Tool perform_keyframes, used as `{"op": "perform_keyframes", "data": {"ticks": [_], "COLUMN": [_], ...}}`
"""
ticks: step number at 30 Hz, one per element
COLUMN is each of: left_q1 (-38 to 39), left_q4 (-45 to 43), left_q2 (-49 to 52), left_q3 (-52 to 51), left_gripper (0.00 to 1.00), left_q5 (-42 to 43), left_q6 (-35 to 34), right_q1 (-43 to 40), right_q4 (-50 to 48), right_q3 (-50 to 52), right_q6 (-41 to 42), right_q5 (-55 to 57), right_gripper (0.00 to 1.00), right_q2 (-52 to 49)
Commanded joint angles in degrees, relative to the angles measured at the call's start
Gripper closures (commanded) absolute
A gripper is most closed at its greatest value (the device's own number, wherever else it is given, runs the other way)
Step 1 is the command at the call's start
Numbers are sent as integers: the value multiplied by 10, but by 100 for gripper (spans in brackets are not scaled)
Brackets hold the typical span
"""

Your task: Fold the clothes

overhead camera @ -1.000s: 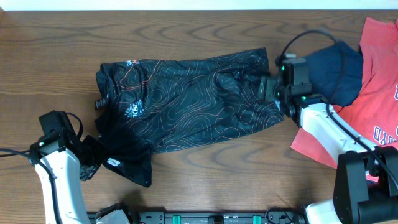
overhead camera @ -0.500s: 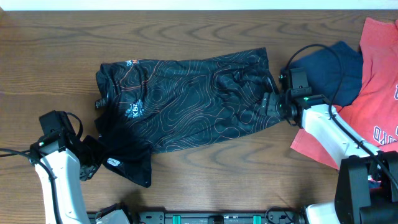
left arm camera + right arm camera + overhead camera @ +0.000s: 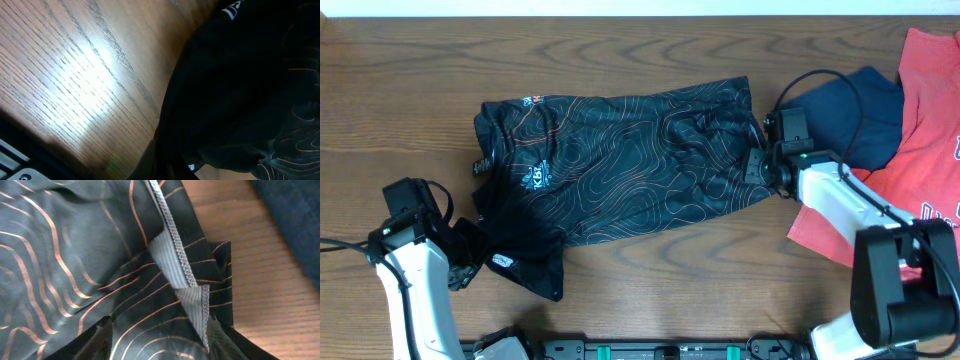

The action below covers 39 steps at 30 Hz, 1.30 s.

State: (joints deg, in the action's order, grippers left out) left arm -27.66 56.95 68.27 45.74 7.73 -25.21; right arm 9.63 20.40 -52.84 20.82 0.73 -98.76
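Observation:
The clothes point(image 3: 620, 160), a black jersey with orange contour lines, lie spread across the middle of the table. Its lower left corner is pulled out toward my left gripper point(image 3: 468, 262), which is shut on that dark fabric point(image 3: 240, 90); the jaws themselves are buried in cloth in the left wrist view. At the jersey's right edge sits my right gripper point(image 3: 757, 165). In the right wrist view its fingers point(image 3: 97, 337) stand apart on either side of a bunched fold of the clothes point(image 3: 75, 255) with the grey stitched hem point(image 3: 172, 270) running between them.
A navy-blue garment point(image 3: 855, 110) lies just right of the right gripper, overlapping a red tee point(image 3: 930, 110) at the far right edge. The navy cloth point(image 3: 295, 220) shows at the top right in the right wrist view. Bare wooden table point(image 3: 670, 50) surrounds the jersey.
My right gripper has come down and toward the near side of the table onto the jersey's right edge, and its jaws have narrowed around the hem fold. The left arm and its grip have not moved.

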Motion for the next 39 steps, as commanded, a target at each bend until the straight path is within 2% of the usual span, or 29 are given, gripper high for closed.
{"op": "perform_keyframes", "data": {"ticks": [1, 3, 6, 11, 12, 16, 23, 31, 36, 39], "left_q1": [-2, -2, -2, -2, -2, -2, -2, -2, -2, -2], "left_q4": [2, 2, 2, 2, 2, 2, 2, 2, 2, 2], "left_q2": [2, 2, 2, 2, 2, 2, 2, 2, 2, 2], "left_q3": [9, 9, 9, 9, 9, 9, 9, 9, 9, 9], "left_gripper": [94, 94, 94, 94, 94, 94, 94, 94, 94, 94], "left_q5": [-3, -3, -3, -3, -3, -3, -3, -3, -3, -3], "left_q6": [8, 8, 8, 8, 8, 8, 8, 8, 8, 8], "right_q1": [-3, -3, -3, -3, -3, -3, -11, -33, -34, -33], "right_q4": [-3, -3, 0, 2, 4, 17, 80, 263, 344, 382], "right_q3": [-5, -5, -5, -5, -5, -5, -5, -8, -8, -6], "right_q6": [-7, -7, -7, -8, -9, -12, -15, -11, -12, -12], "right_q5": [23, 22, 18, -10, -14, -18, -16, -16, -12, -12], "right_gripper": [42, 48, 64, 65, 69, 99, 99, 99, 98, 92], "right_q2": [-15, -19, -20, -20, -20, -20, -3, 97, 124, 122]}}
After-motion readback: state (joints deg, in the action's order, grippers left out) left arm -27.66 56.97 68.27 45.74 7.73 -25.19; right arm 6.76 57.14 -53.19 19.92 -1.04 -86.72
